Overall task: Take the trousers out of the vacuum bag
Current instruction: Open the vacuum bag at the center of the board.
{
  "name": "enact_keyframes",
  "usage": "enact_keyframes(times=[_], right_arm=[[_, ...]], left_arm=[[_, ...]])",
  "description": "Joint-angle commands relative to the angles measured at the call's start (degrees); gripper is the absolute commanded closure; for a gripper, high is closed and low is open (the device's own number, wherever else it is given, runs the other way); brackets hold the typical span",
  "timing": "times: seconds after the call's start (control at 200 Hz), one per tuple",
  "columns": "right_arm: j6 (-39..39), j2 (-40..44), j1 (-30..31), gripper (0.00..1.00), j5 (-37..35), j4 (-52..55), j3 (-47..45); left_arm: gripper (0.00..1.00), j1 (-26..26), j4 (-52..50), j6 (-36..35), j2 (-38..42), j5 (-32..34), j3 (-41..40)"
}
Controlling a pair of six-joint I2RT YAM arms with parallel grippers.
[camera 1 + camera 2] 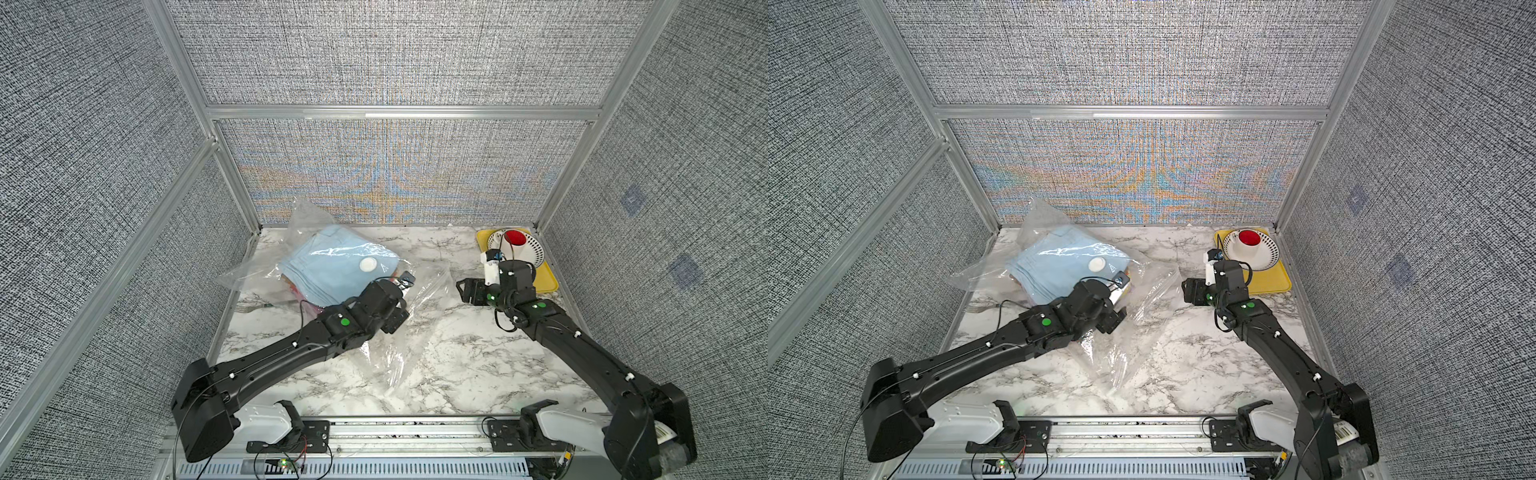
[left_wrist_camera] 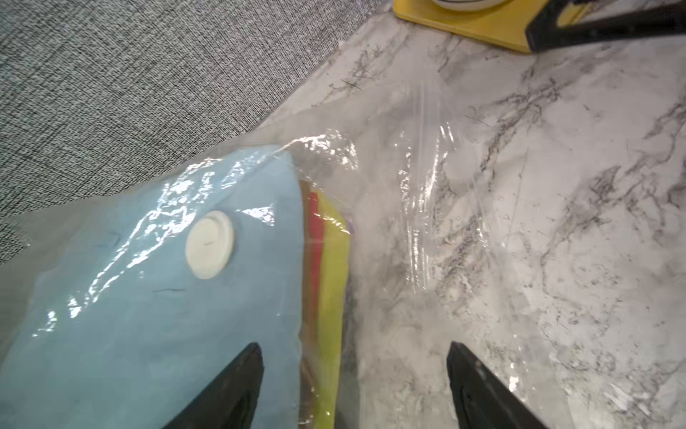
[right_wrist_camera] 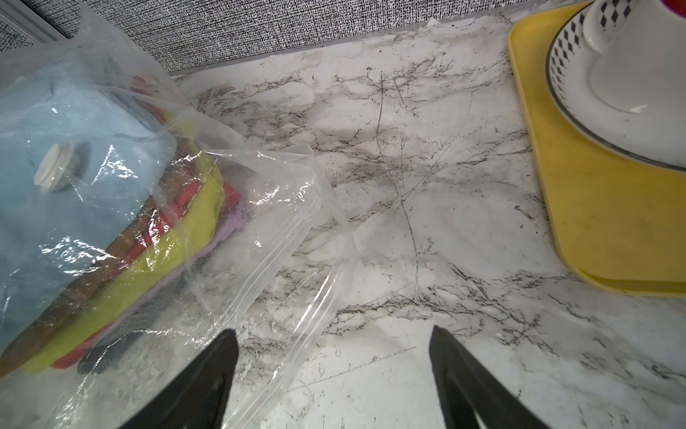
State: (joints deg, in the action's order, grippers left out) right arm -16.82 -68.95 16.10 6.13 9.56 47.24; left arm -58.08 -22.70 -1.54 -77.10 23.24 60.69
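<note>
my left claw (image 2: 352, 345) stands wide open and grips nothing. its jaws straddle the edge of the trousers (image 2: 148, 315), one over the light blue top piece and the other over bare film. i cannot tell whether the tips touch the film. the trousers sit stacked inside the vacuum bag (image 2: 427, 178), under the valve disc (image 2: 209, 245), at the bag's far end by the left wall. in both top views the bag's long axis runs from there toward the middle front of the desk (image 3: 445, 193). my right claw (image 3: 333, 328) is also spread wide and empty, hovering at the loose zip-seal edge, with the stack off toward the left arm. the left arm is nearer the cloth, but i judge the right better placed for the bag's mouth.
</note>
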Motion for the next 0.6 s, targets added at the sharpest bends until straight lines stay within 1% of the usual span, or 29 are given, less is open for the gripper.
enact_keyframes(times=[0.0, 0.1, 0.265, 0.365, 0.39, 0.476, 0.591], right_arm=[[-0.68, -0.02, -0.19, 0.16, 0.21, -1.13, -0.22], [-0.69, 0.13, -0.57, 0.16, 0.03, -0.95, -0.35], [-0.58, 0.87, -1.53, 0.16, -0.07, -0.45, -0.91], [-0.76, 1.52, -2.28, 0.16, 0.14, -0.62, -0.91], [-0.76, 1.64, -2.46, 0.16, 0.31, -0.65, -2.76], [-0.85, 1.75, -2.95, 0.16, 0.92, -0.80, -3.45], [-1.18, 1.45, -3.07, 0.16, 2.83, -1.56, -4.12]], left_arm=[[0.19, -4.11, -2.79, 3.66, -3.45, 5.76, 1.63], [0.19, -7.20, -4.55, 5.47, -7.49, 8.05, 3.21], [0.19, -10.33, -7.73, 9.68, -12.03, 8.71, 5.75], [0.19, -12.48, -10.87, 12.64, -14.37, 10.30, 7.52], [0.19, -12.99, -11.80, 13.32, -15.04, 10.77, 7.90], [0.19, -14.04, -14.34, 15.86, -16.35, 11.80, 8.48], [0.19, -14.92, -15.42, 18.21, -16.34, 10.89, 7.55]])
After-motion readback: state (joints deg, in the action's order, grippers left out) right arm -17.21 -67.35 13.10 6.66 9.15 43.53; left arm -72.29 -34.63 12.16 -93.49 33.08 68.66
